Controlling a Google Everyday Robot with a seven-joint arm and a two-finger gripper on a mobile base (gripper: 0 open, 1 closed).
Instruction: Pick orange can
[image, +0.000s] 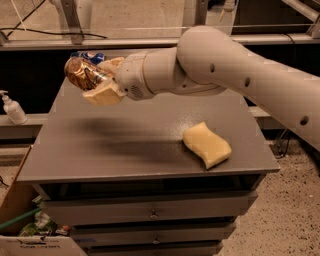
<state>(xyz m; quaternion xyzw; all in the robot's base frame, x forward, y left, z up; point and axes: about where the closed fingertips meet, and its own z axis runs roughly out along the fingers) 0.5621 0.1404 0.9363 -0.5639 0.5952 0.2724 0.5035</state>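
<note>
The orange can (82, 73), orange-brown and cream with a shiny silver end, is held tilted on its side well above the grey table (125, 145), over its far left part. My gripper (102, 80) is shut on the orange can, its cream fingers (102, 95) above and below the can's body. The white arm reaches in from the right. The blue can (87, 56) lies at the table's far left, mostly hidden behind the held can and gripper.
A yellow sponge (206, 145) lies on the table's right front part. Drawers (150, 212) sit under the tabletop. A white pump bottle (12, 107) stands on a ledge at the left. A cardboard box with rubbish (20, 225) is at the lower left.
</note>
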